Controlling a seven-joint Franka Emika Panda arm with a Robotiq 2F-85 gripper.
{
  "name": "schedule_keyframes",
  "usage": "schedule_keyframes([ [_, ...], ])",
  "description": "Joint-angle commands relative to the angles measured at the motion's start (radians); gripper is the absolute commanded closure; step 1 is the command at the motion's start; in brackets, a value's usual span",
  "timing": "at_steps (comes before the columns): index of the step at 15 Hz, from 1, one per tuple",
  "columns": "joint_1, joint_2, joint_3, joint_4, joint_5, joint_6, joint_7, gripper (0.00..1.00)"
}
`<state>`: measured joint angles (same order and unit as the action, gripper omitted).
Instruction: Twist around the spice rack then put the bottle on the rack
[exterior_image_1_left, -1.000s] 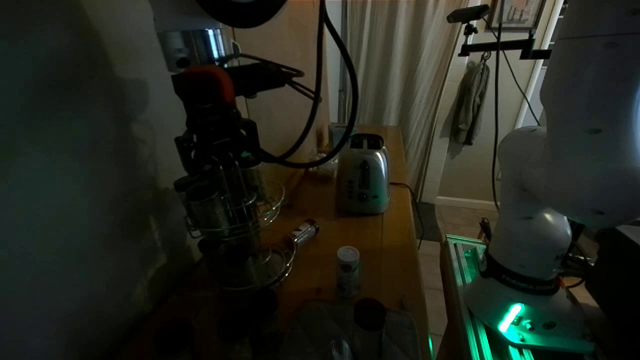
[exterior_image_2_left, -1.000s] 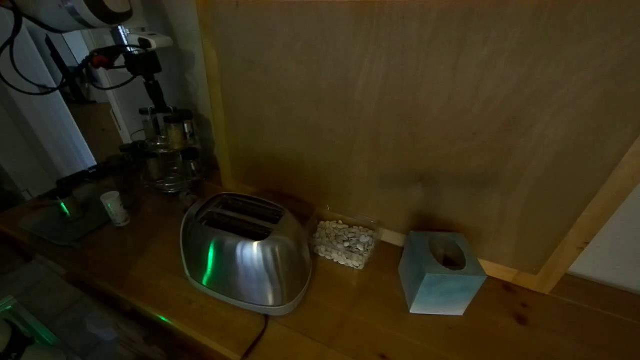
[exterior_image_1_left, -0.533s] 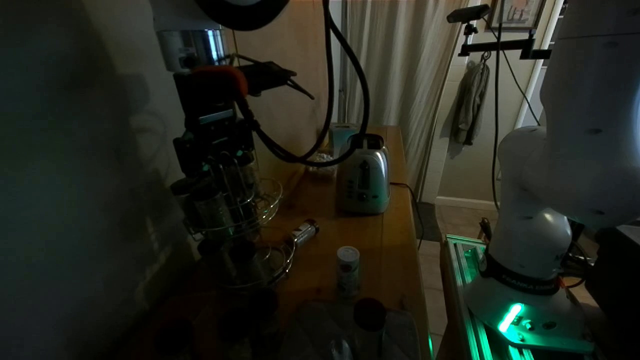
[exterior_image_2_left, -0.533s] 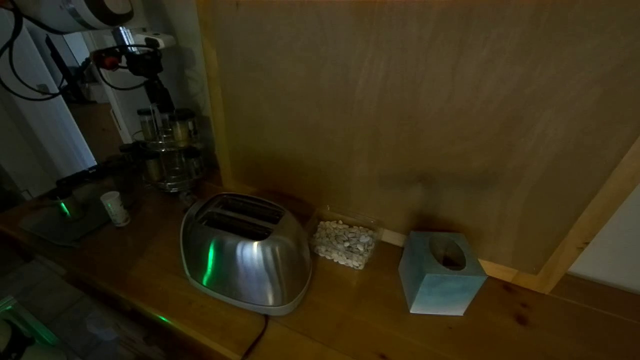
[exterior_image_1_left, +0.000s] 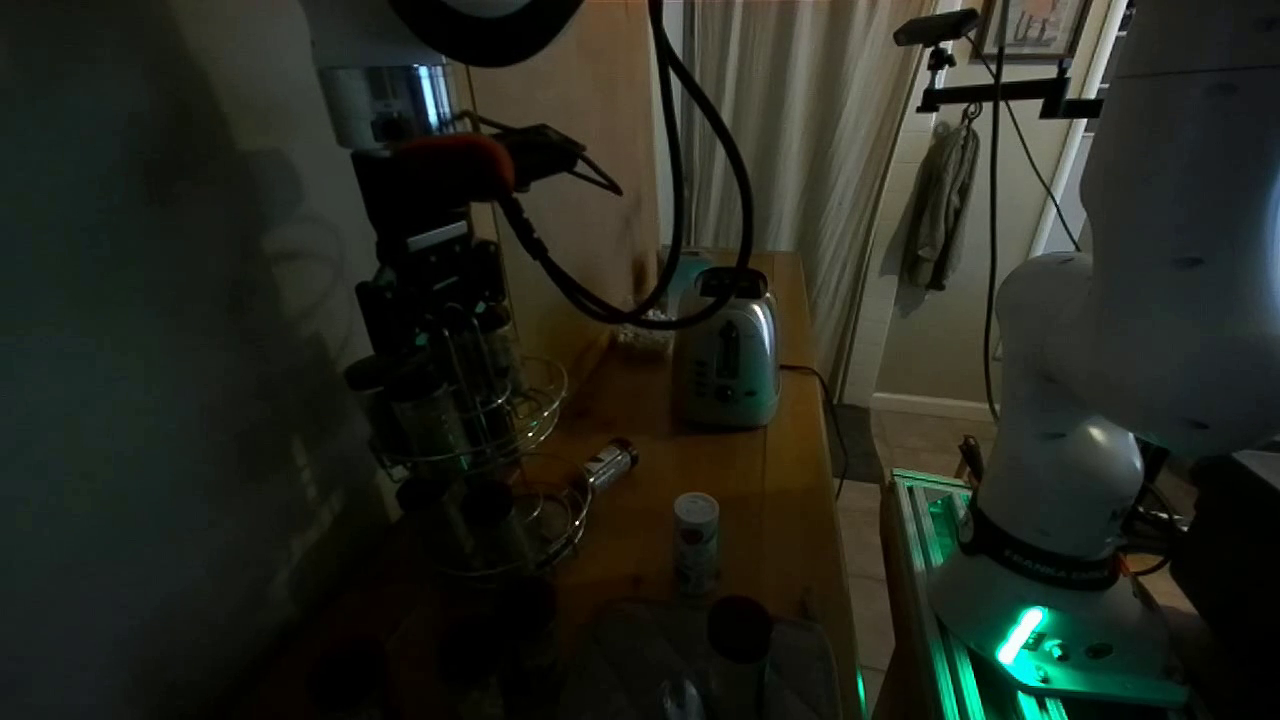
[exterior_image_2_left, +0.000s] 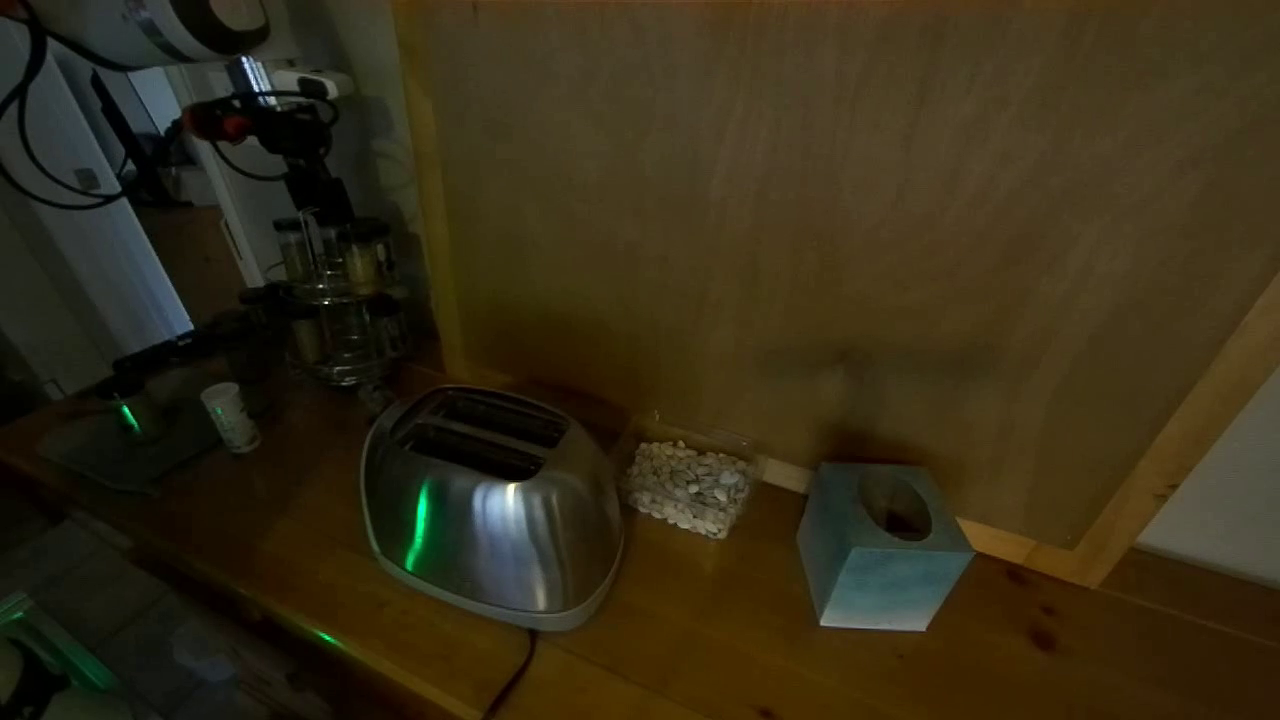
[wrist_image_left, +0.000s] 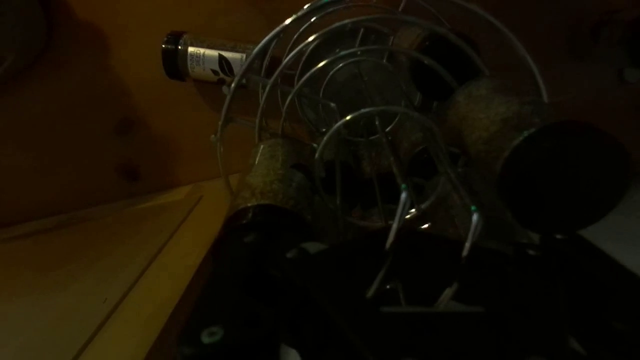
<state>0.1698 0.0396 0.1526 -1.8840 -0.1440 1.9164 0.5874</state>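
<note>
wooden counter (exterior_image_1_left: 775, 470), pale curtain (exterior_image_1_left: 790, 150) beyond; claw (exterior_image_2_left: 328, 208) at spice rack (exterior_image_2_left: 338, 293), shut, hold unclear.

This looks like a home kitchen! In an exterior view there's the toaster (exterior_image_1_left: 728, 350) on a wooden counter (exterior_image_1_left: 780, 490), spice rack (exterior_image_1_left: 500, 458) at its eight o'clock, curtain (exterior_image_1_left: 800, 150) just past twelve, and look, cloth (exterior_image_1_left: 943, 205) hanging near two, framed picture (exterior_image_1_left: 1035, 28) between one and two.
</note>
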Motion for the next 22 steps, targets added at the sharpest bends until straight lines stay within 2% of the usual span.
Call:
schedule_keyframes([
  [1,-0.004,-0.007,-0.004,-0.005,0.024,-0.006,-0.036,0.73],
  [3,-0.004,-0.006,-0.004,-0.003,0.026,-0.014,-0.028,0.69],
  [13,-0.006,-0.016,-0.006,0.002,0.062,-0.023,-0.026,0.01],
  [22,-0.014,-0.017,-0.015,0.011,0.058,-0.055,0.006,0.00],
])
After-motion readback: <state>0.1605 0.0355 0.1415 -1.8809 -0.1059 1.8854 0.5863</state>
